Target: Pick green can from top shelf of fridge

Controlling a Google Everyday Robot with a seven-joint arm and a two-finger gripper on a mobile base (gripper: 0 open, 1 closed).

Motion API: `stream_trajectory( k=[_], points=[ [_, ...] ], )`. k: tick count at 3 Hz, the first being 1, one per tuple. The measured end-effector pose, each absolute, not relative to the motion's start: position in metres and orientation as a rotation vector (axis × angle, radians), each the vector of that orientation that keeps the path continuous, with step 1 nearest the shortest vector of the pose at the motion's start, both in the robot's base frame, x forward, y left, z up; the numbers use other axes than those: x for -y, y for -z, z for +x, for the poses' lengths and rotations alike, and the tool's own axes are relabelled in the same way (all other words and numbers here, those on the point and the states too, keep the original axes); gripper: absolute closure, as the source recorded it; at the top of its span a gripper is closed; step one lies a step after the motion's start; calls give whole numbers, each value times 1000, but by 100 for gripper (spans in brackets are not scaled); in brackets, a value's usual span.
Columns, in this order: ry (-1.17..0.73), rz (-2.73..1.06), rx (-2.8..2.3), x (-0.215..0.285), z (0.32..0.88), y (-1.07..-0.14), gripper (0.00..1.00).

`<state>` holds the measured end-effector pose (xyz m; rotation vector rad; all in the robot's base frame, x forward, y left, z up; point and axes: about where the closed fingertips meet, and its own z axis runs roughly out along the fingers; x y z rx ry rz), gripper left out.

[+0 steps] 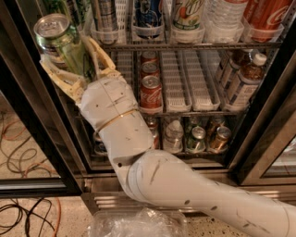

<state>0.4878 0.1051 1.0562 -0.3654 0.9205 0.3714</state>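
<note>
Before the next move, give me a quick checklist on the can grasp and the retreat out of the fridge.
1. Grasp: ok. The gripper is shut on the green can, a finger on each side.
2. Can upright: not ok. It tilts, lid leaning left.
3. Off the top shelf: ok, it looks out ahead of the trays.
4. Gap to the fridge left door frame: cannot tell; the can overlaps it.
5. Other drinks on that shelf: ok, upright in their trays.
</note>
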Motion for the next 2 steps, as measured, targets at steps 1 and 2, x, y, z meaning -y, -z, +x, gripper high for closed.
stream_trajectory(
  k=[1, 2],
  points=[
    [-353, -333, -925, -105, 466, -1065, 100],
    [-312, -326, -971, -101, 423, -1063, 100]
  ],
)
